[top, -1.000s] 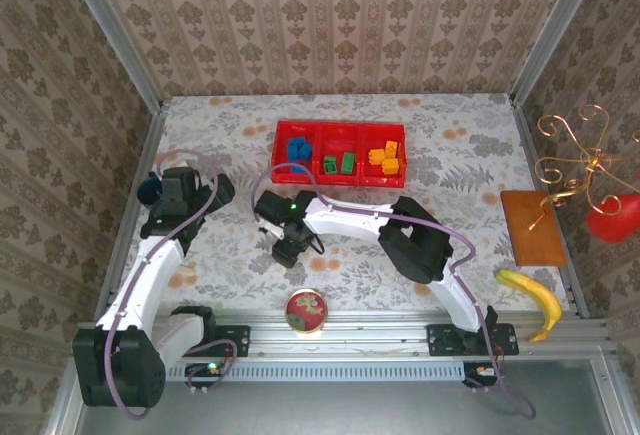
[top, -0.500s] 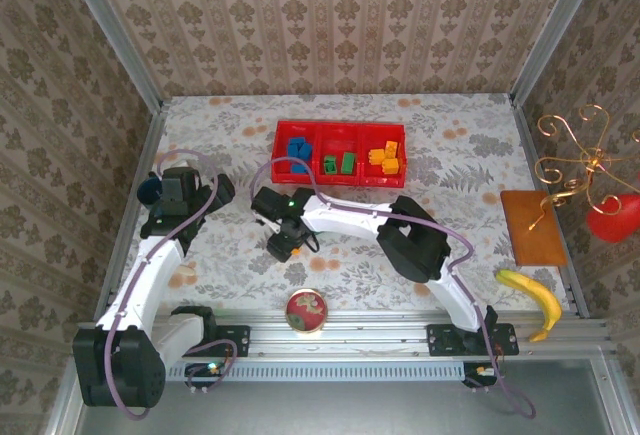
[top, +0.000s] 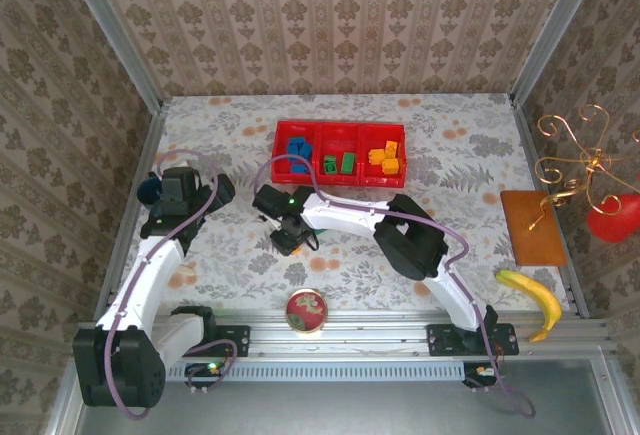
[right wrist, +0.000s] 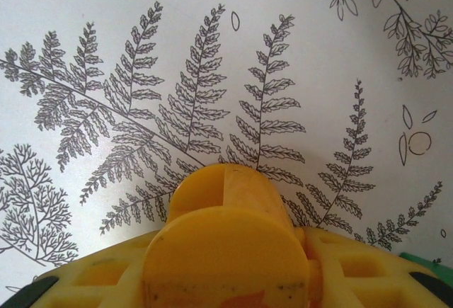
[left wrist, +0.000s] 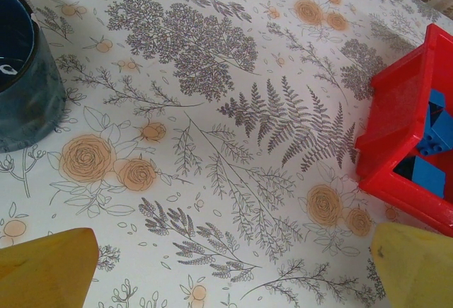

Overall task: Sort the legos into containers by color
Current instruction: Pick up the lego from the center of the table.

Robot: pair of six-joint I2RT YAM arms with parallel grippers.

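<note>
The red tray (top: 340, 133) stands at the back middle of the table. Its left compartment holds blue legos (top: 297, 149), the middle one green legos (top: 339, 163), the right one orange legos (top: 384, 158). My right gripper (top: 288, 238) points down at an orange lego on the tablecloth in front of the tray. In the right wrist view its yellow fingertips (right wrist: 244, 180) hold an orange lego between them. My left gripper (top: 200, 193) hovers left of the tray, wide open and empty (left wrist: 230, 280). The tray corner (left wrist: 396, 110) with blue legos (left wrist: 428, 173) shows at the right of the left wrist view.
A dark blue cup (top: 150, 190) (left wrist: 21, 81) stands just left of the left gripper. A small round dish (top: 306, 312) sits at the near edge. A banana (top: 532, 300), a wooden board (top: 533, 227) and a gold wire stand (top: 585, 170) are at the right.
The right gripper has drawn a little back towards the tray and its jaws have closed. The left arm has not moved.
</note>
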